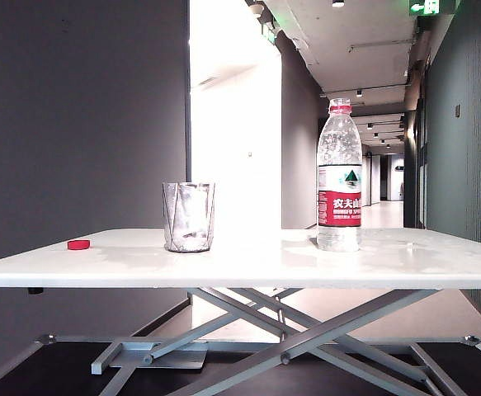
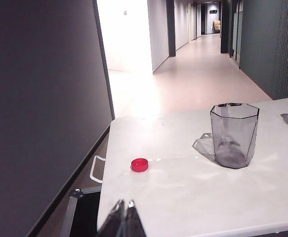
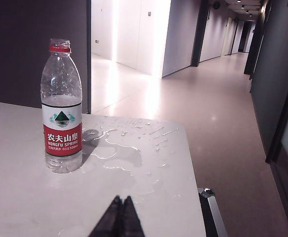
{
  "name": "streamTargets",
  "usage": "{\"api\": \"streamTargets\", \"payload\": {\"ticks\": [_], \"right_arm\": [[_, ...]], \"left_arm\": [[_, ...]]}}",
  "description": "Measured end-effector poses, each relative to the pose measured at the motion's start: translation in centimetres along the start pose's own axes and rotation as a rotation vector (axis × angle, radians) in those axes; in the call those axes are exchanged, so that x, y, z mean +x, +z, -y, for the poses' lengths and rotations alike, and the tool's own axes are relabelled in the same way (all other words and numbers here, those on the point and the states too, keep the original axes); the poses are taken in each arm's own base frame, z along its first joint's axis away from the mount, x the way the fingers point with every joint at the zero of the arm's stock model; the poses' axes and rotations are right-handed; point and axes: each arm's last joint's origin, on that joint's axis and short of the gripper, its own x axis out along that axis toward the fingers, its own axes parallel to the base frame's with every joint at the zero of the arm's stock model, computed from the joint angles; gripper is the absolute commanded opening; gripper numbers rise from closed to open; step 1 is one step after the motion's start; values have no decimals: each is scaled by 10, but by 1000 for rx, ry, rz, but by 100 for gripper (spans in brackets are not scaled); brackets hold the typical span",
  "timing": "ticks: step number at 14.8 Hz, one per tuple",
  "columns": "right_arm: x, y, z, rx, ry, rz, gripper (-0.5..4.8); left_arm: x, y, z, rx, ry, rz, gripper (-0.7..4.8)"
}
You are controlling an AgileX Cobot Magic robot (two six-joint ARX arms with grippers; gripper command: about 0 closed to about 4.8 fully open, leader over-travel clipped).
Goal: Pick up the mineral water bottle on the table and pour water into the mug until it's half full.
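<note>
The mineral water bottle (image 1: 339, 175) (image 3: 61, 106) stands upright and uncapped on the right part of the white table (image 1: 248, 262), with clear water (image 3: 63, 160) low in it. The mug (image 1: 189, 216) (image 2: 233, 135), a clear faceted glass, stands left of the middle and looks empty. My left gripper (image 2: 124, 203) is shut and holds nothing, well back from the mug near the table's front edge. My right gripper (image 3: 122, 198) is shut and empty too, in front of the bottle and apart from it. Neither gripper shows in the exterior view.
A small red cap (image 1: 78, 244) (image 2: 140, 165) lies near the table's left end. Spilled water drops and a puddle (image 3: 124, 148) spread beside the bottle. The grey scissor frame (image 1: 290, 330) is under the table. A corridor runs behind.
</note>
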Motion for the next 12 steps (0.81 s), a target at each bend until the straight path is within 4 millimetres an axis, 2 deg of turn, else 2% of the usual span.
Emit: {"api": "streamTargets", "payload": {"ticks": [12], "right_arm": [[0, 0, 0, 0, 11, 1, -9]], "left_arm": [[0, 0, 0, 0, 0, 0, -5]]}}
